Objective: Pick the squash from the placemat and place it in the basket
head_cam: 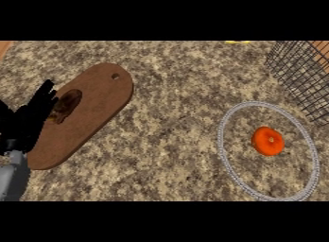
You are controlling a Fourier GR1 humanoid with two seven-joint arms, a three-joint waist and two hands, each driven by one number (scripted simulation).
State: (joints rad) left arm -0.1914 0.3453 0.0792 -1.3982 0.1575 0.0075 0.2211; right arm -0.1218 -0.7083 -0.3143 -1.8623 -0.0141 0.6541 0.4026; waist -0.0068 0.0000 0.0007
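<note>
An orange round squash (268,141) lies near the middle of a round placemat (229,156) with a pale woven border, at the right of the counter. The black wire basket (308,80) stands at the upper right, partly cut by the edge. My left hand (24,118) rests open at the far left, fingers pointing up, over the end of a wooden board. It is far from the squash and holds nothing. My right hand does not show.
A brown oval cutting board (97,104) with a hole near its top lies at the left, with a small brown item (64,105) on it beside my left hand. A yellow object (238,42) peeks in at the top edge.
</note>
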